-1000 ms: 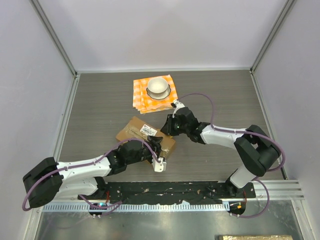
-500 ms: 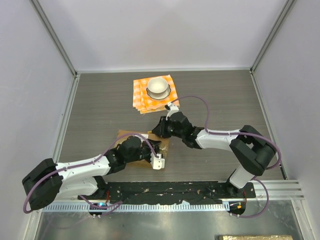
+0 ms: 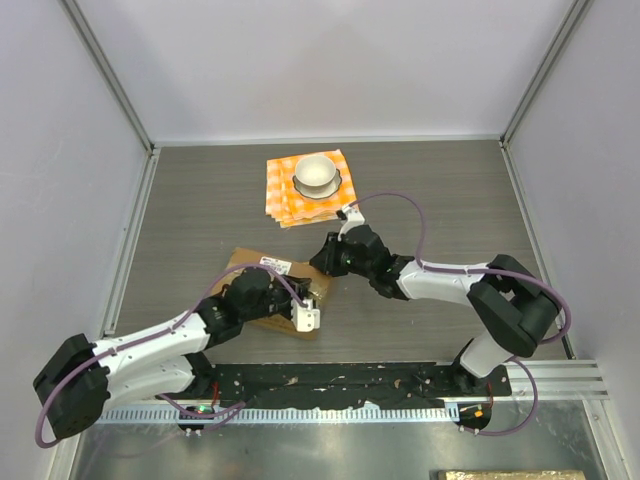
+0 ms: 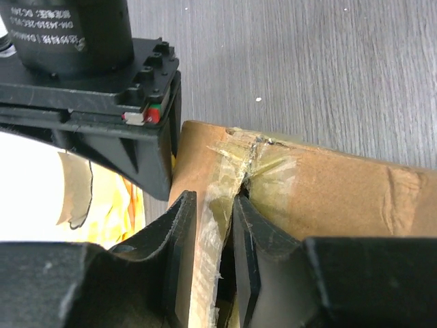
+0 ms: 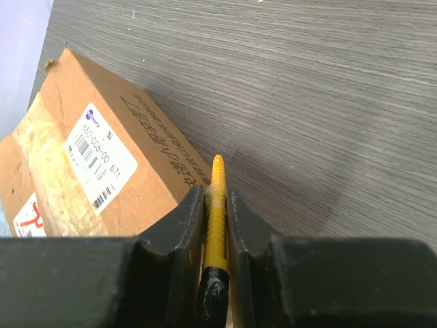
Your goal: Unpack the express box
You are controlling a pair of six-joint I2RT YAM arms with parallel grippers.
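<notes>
Lying flat on the grey table (image 3: 450, 200), a little left of centre, the express box (image 3: 243, 266) is set nearer than an orange checked cloth (image 3: 285, 200), on which a pale bowl (image 3: 318, 170) is stood. The box's right end is attended from two sides. The left gripper (image 4: 213, 201) is clenched on the box itself. A raised strip of torn cardboard and glossy tape (image 4: 273, 171) at the edge is pinched between both fingers. The right gripper (image 5: 216, 198) is clamped on a yellow tool (image 5: 217, 171), slim and black at its base. The tool's tip is pointed at the box's side, just beside the lower edge — whether contact is made cannot be told. In the right wrist view a white shipping label (image 5: 99, 157) and a red-marked sticker (image 5: 29, 217) are seen on the box's top face. The two grippers are held close together at the box's far-right corner, the right one on the far side.
</notes>
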